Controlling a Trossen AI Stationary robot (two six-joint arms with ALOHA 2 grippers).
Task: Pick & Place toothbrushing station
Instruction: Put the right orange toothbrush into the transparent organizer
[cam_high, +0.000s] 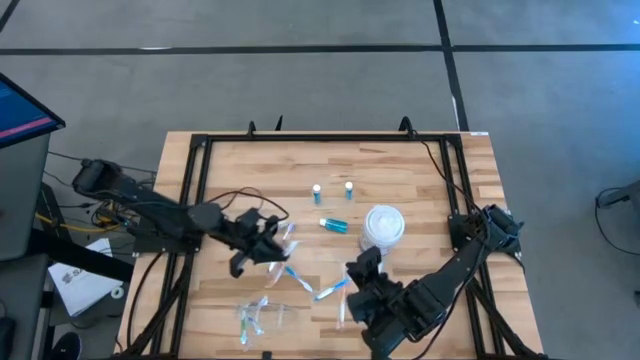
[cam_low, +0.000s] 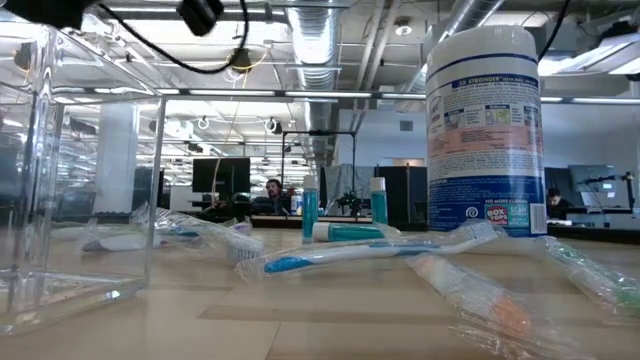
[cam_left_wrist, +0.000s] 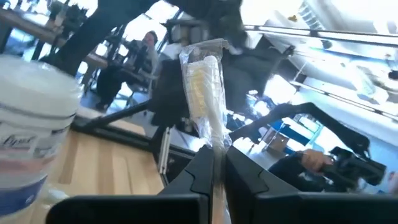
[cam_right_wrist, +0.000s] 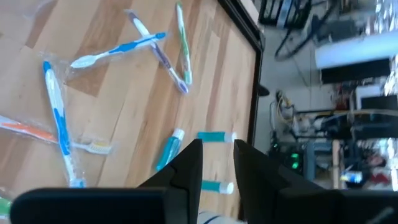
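1. Wrapped toothbrush (cam_left_wrist: 208, 93) was clamped upright in left gripper (cam_high: 262, 243), above table's (cam_high: 400, 165) left-centre.
2. Likely light, stiff; crinkly film slippery, so grip mid-handle.
3. Other brushes (cam_right_wrist: 118, 50) lay scattered w/ blue bottles (cam_high: 333, 225) by wipes canister (cam_high: 383, 225).
4. Right gripper (cam_right_wrist: 217, 163) hovered, fingers slightly apart, nothing held.
5. Clamped brush's lower handle hidden.

Your wooden table (cam_high: 400, 165), two upright bottles (cam_high: 332, 189) and one lying bottle (cam_high: 333, 225) beyond the right pincer (cam_high: 362, 268), white canister (cam_high: 382, 226) beside, wrapped toothbrushes (cam_high: 262, 312) scattered left of it.
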